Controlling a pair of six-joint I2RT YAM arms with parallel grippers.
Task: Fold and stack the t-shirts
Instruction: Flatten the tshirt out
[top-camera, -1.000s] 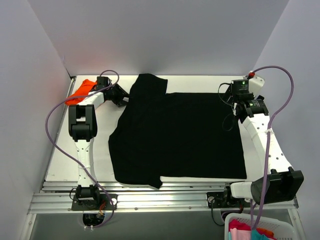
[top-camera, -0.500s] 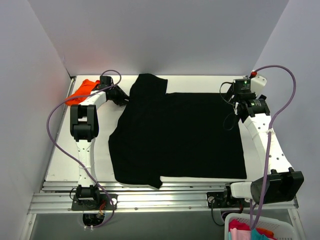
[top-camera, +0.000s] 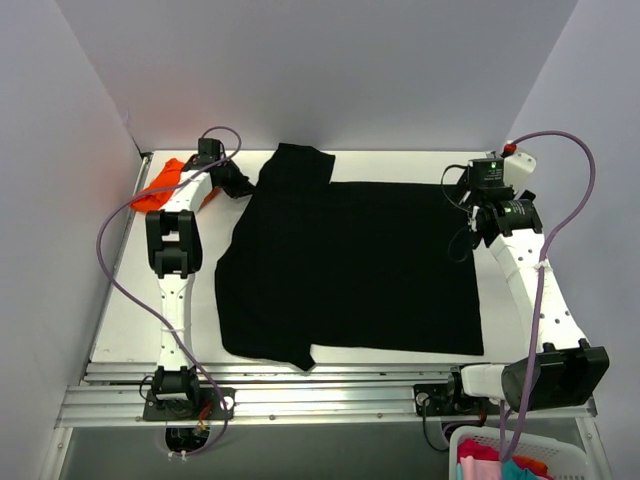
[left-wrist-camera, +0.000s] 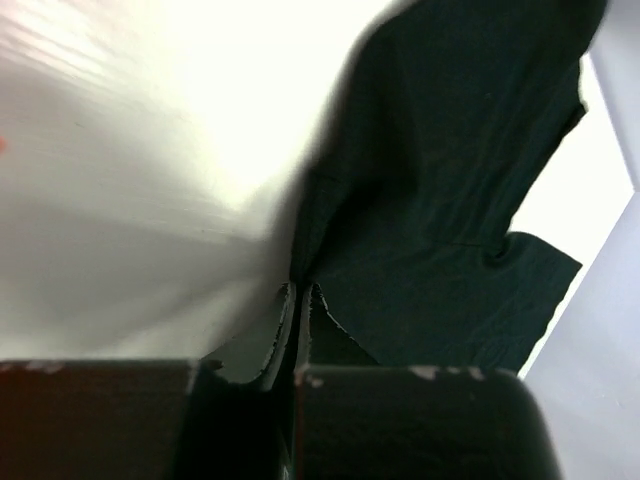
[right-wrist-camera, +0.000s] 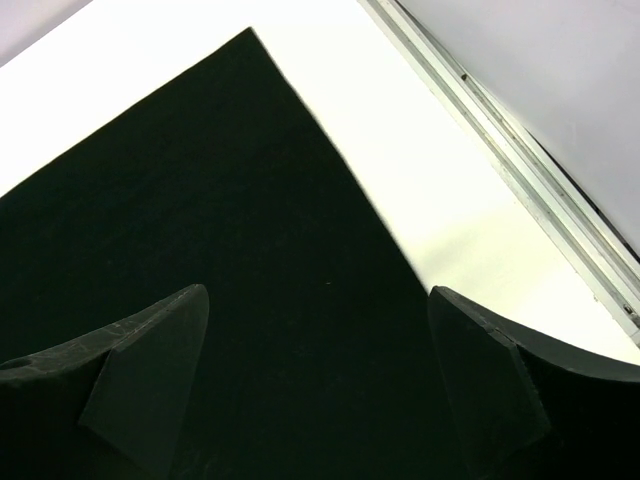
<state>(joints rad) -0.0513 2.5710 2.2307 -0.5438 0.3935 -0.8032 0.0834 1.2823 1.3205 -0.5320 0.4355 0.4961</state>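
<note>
White worktop (top-camera: 130, 320) holds the black t-shirt (top-camera: 350, 270) spread across its middle, orange t-shirt (top-camera: 160, 185) at far left; left hand (left-wrist-camera: 300, 292) pinches only the black shirt's thin edge, likely to slip under pull, while right hand (right-wrist-camera: 318, 300) hovers open.

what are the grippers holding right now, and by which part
The left gripper is shut on the black t-shirt, pinching its left edge beside the far sleeve. The right gripper hangs open over the shirt's far right corner, holding nothing.

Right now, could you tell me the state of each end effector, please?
Left end effector: shut on the black shirt.
Right end effector: open, holding nothing.
</note>
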